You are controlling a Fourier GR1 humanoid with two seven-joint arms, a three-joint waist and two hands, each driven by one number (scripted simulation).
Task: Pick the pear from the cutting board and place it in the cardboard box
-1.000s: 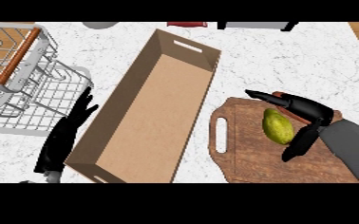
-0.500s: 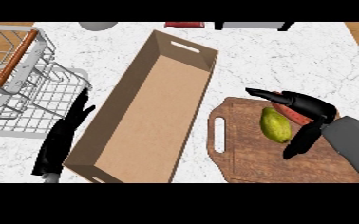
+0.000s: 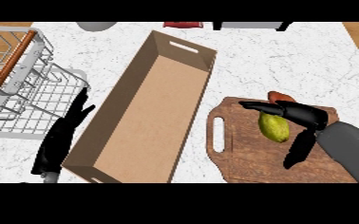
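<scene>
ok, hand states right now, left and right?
Left hand: open, fingers straight, holding nothing, beside the long cardboard box.
Right hand: open around the yellow-green pear on the wooden cutting board, not closed on it.

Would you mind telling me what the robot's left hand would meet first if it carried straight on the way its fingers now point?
The left hand points up the view, slightly rightward, so it would probably meet the wire rack first; the cardboard box stays alongside. Depth is unclear.
</scene>
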